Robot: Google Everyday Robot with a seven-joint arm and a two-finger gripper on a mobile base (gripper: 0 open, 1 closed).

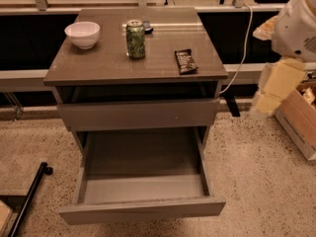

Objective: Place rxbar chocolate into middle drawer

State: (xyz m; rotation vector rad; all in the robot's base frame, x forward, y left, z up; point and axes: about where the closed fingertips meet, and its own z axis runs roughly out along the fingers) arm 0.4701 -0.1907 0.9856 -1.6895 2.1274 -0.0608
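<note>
Gripper point(269, 95): pale yellow, blocky, hanging at the right edge of the view below a rounded white arm point(296, 26); whether it is open or closed cannot be told. It holds nothing visible and stands well apart from the cabinet point(98, 65), off its right side above the floor point(256, 172).

Beside the gripper, lower right: one cardboard box point(298, 120). One pale cable point(242, 53) drops past the cabinet's right edge.

Cabinet top: flat, grey-brown, faintly glossy, bearing three main items. Bar point(185, 61): one, flat and rectangular, dark glossy wrapper with pale print, lying near the right front corner. Can point(135, 39): one, cylindrical, green patterned, upright near the centre. Bowl point(82, 34): one, white, round, smooth, at the left rear.

Cabinet body: one closed front point(138, 113), plain and handleless, under the top. Below it, one drawer point(143, 212), pulled out, wide and shallow, with smooth grey walls; nothing lies inside.

Floor: speckled beige stone. One black pole point(27, 196) lies at lower left.
</note>
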